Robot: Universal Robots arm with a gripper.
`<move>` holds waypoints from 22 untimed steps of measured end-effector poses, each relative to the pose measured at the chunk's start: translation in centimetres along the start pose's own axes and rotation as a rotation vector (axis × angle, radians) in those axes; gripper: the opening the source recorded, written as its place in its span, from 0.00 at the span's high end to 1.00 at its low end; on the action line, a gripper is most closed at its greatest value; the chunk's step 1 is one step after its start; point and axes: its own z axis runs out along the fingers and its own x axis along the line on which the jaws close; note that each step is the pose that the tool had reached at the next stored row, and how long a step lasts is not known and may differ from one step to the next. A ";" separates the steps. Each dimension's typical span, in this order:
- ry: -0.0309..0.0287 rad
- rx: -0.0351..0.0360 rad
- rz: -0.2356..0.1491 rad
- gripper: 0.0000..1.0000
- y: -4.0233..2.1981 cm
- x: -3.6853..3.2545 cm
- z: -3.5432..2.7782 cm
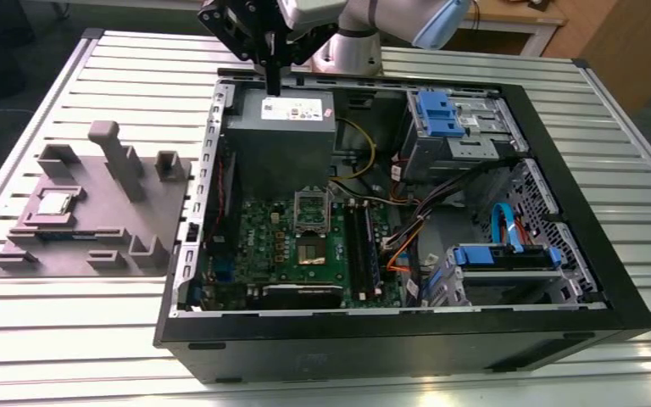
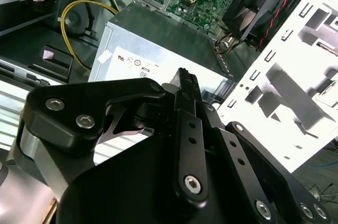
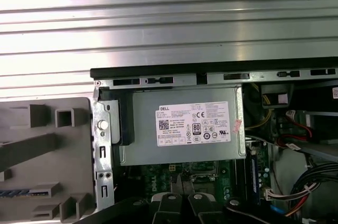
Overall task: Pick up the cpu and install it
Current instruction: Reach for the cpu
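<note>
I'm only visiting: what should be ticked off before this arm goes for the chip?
1. cpu lying unobstructed on the grey fixture: ok.
2. claw empty: ok.
3. claw open for a grasp: not ok, it is shut.
4. claw above the cpu: not ok, it hangs over the power supply.
5. socket on the motherboard open to receive the cpu: cannot tell.

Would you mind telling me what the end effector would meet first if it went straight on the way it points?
Most likely the grey box with the white label: the end effector points down at its labelled end. Depth is unclear, so this is a judgement.
</note>
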 end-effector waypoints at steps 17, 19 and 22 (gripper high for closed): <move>0.0030 0.0001 0.000 0.90 -0.09 1.03 0.22; 0.0030 0.0001 0.000 0.90 -0.09 1.08 0.22; 0.0029 0.0001 0.000 0.90 -0.10 1.17 0.23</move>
